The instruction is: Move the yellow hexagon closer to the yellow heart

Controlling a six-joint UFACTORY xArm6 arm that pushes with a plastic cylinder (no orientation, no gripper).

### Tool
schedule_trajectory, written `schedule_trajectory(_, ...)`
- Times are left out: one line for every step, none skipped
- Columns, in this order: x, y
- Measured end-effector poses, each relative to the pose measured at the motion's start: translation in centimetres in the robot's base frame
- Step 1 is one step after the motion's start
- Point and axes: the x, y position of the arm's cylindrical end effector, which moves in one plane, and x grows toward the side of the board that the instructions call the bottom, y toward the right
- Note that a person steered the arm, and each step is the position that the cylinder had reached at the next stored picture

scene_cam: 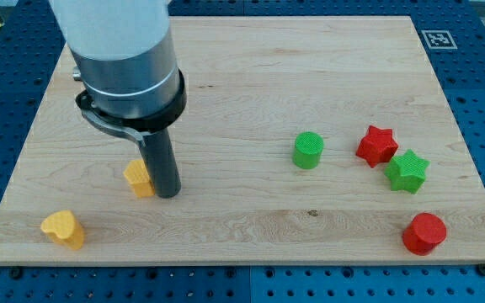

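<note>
While the dark rod stands upright on the wooden tabletop (251,76), my tip (167,194) rests against the right-hand side of the yellow hexagon (138,178), touching it or so close that no gap shows. The arm carries no hand at all, only this straight rod, so nothing is gripped or held; the block is merely met from the side.

The yellow hexagon sits in the lower left part of the tabletop, partly hidden behind the rod along its right edge. It is a short, squat prism with a lighter flat top and darker orange-yellow side walls. What shows of its outline is compact, with no clear long axis, and the way its corners point cannot be made out with the rod covering one side.

Down and to the view's left of it, near the tabletop's lower left corner, lies the yellow heart (63,229), clearly apart from the hexagon. Its rounded lobes seem to face the view's upper left and its narrower end the lower right.

Well apart, on the view's right, sit a green cylinder (308,150), a red star (377,145), a green star (407,171) just below and right of the red one, and a red cylinder (424,233) near the bottom edge.
</note>
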Motion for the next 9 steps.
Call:
schedule_trajectory(-1.4,-0.4)
schedule_trajectory(-3.8,-0.4)
schedule_trajectory(-5.6,-1.2)
schedule_trajectory(-5.2,-1.3)
schedule_trajectory(-3.5,-1.9)
schedule_trajectory(-2.2,-3.5)
schedule_trajectory(-1.6,-4.7)
schedule_trajectory(-0.9,-5.5)
schedule_trajectory(-0.9,-6.3)
